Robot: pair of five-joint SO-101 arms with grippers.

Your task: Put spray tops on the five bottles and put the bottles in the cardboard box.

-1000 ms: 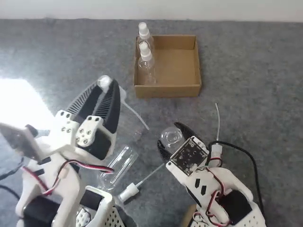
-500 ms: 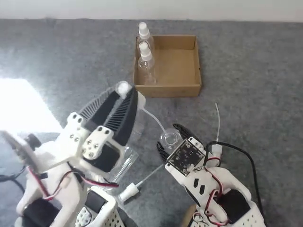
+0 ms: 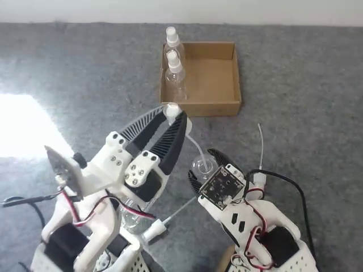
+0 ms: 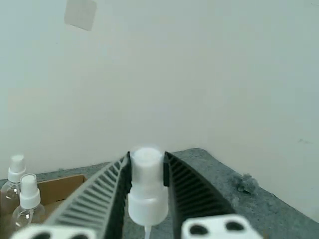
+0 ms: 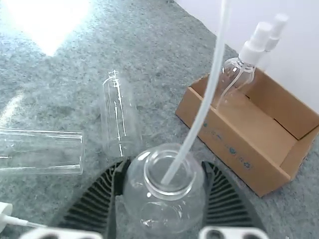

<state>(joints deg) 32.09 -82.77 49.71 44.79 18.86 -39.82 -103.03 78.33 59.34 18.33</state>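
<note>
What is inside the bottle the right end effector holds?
A thin white tube from the spray top enters the bottle through its open neck; how deep cannot be seen.

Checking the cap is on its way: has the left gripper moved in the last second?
Yes: the left gripper, holding a spray top, swung across to bring the tube into the neck of the right gripper's bottle.

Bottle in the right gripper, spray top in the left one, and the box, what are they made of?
The bottle looks like clear glossy plastic, possibly glass: the table shows through it. The spray top: smooth opaque white plastic. The box: matte brown cardboard.
</note>
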